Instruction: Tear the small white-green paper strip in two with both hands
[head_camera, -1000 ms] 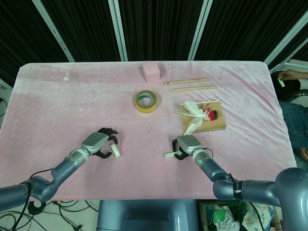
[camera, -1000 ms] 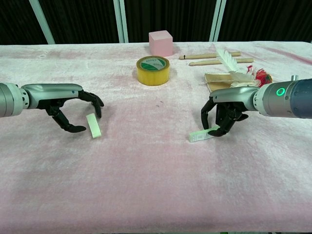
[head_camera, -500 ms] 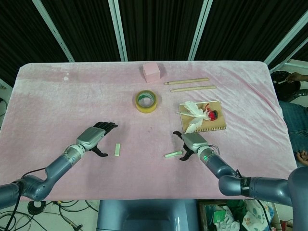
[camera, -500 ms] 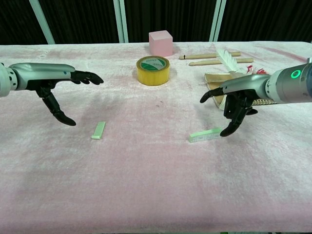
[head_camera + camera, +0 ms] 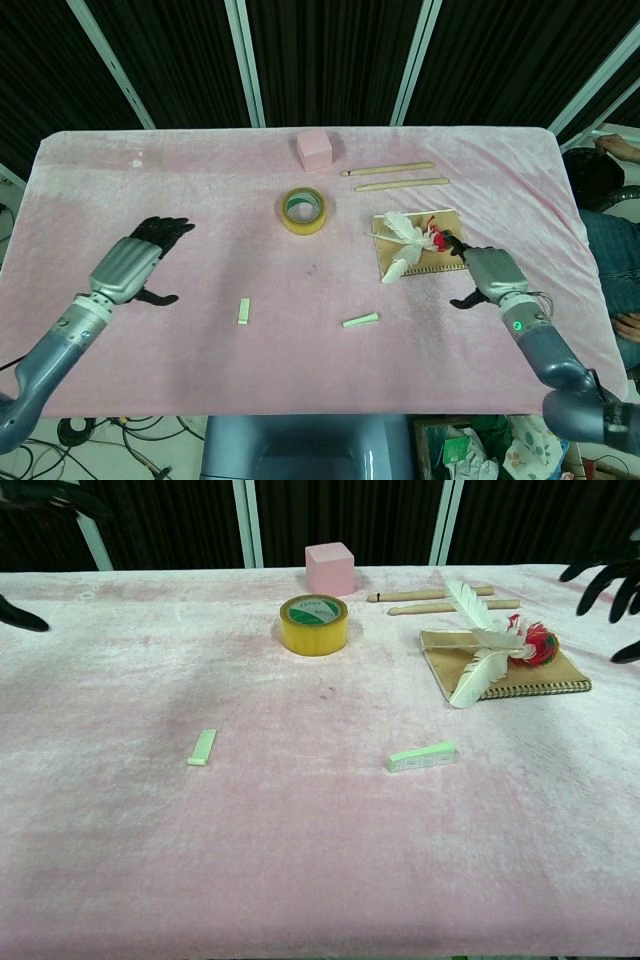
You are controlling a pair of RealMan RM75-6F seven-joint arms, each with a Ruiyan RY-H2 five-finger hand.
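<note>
Two pieces of the white-green strip flat on the pink table cloth (image 5: 120, 190), well apart from each other and from both hands. Left piece (image 5: 243, 311) between the hands, nearer the left hand (image 5: 133, 266), lying to that hand's inner side and slightly toward the robot; in chest view the same left piece (image 5: 202, 747) near the left centre of the cloth. Right piece (image 5: 360, 320) between the hands, nearer the right hand (image 5: 487, 273), lying to that hand's inner side and toward the robot; right piece (image 5: 421, 757) in chest view just right of centre, green face up. Left hand raised off the cloth, fingers spread and extended, thumb set apart, holding nothing. Right hand likewise clear of the cloth, fingers apart, thumb pointing inward, holding nothing. In chest view only dark fingertips of each hand at the frame edges: left hand (image 5: 22, 615) at the far left, right hand (image 5: 610, 585) at the far right. Spiral notebook (image 5: 447, 256) just beside the right hand on its inner side, with a white feather (image 5: 401, 236) and a red ornament (image 5: 439, 238) on top. Yellow tape roll (image 5: 303, 210) beyond both pieces, roughly midway between the hands. Pink block (image 5: 313, 149) farther back, and two wooden sticks (image 5: 395, 176) side by side beyond the notebook.
</note>
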